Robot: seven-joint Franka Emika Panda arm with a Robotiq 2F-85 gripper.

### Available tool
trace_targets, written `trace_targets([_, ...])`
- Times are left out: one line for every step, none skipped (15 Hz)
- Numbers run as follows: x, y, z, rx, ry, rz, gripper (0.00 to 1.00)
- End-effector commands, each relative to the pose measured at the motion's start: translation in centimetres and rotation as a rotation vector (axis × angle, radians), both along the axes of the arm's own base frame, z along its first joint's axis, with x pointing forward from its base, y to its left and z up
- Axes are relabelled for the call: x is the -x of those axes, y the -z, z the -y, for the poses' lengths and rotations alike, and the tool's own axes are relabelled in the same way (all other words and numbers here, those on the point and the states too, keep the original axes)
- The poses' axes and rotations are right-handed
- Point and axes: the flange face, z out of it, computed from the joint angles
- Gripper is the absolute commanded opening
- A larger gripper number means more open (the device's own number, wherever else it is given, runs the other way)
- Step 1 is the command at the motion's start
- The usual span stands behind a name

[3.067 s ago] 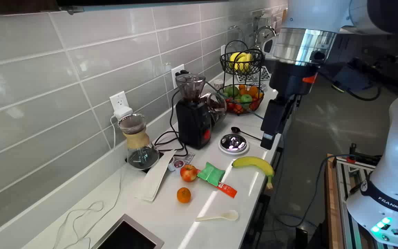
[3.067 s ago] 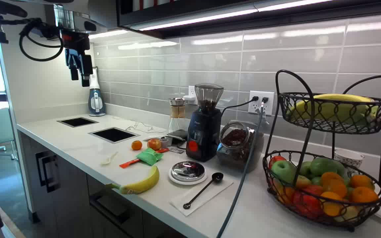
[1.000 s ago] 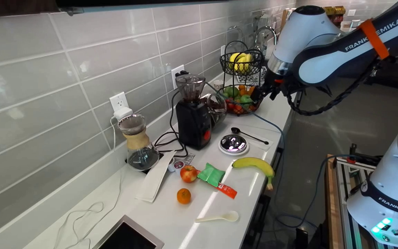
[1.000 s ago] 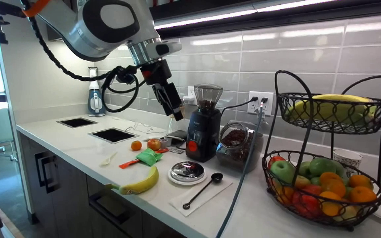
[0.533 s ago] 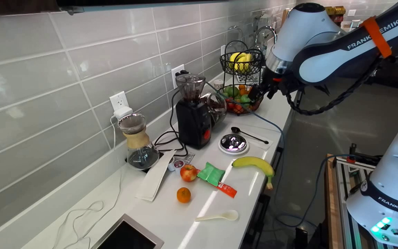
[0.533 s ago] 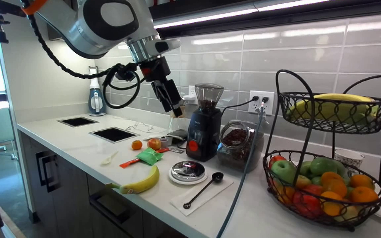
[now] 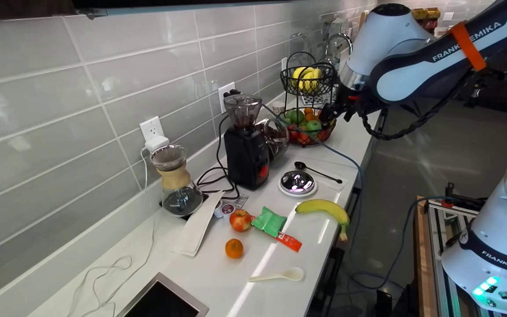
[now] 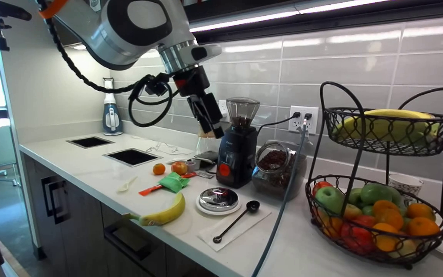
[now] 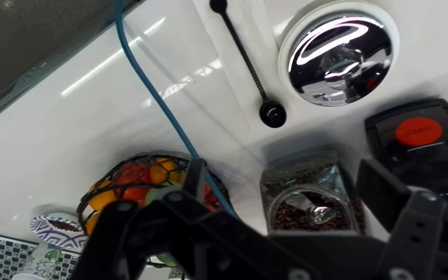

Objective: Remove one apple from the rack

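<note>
Likely the approach step — empty gripper (image 9: pixel 289 184) spread; next, reach a green apple (image 8: pixel 328 199) in the rack (image 8: pixel 386 149), near the back edge of the counter (image 8: pixel 302 242).

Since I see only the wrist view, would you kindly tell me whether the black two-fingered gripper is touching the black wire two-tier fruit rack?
Observer: It is not: in an exterior view the black two-fingered gripper hangs in the air, with a visible gap between it and the black wire rack.
Operator: Thank you; what lies in the rack's upper tier, which I cannot make out?
Observer: Curved yellow bananas lie there.
</note>
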Motion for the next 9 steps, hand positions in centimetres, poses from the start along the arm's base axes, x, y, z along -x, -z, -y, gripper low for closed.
trace_targets([-1.7, 1.4, 5.4, 0.012, 0.082, -0.006, 1.0])
trace_targets([-2.2, 2.2, 6.7, -0.009, 0.084, -0.004, 1.0])
trace_targets([-2.8, 3.1, 7.7, -0.034, 0.089, 0.025, 1.0])
trace_targets([-3.4, 4.2, 8.5, -0.03, 0.1, 0.049, 1.0])
trace_targets([-3.8, 5.1, 9.3, -0.032, 0.102, 0.062, 1.0])
trace_targets([-4.1, 5.9, 10.1, -0.035, 0.098, 0.074, 1.0])
trace_targets([-4.5, 6.6, 11.0, -0.034, 0.114, 0.092, 1.0])
trace_targets([-4.9, 7.1, 12.3, -0.031, 0.136, 0.099, 1.0])
trace_targets([-5.1, 7.7, 13.5, -0.026, 0.152, 0.11, 1.0])
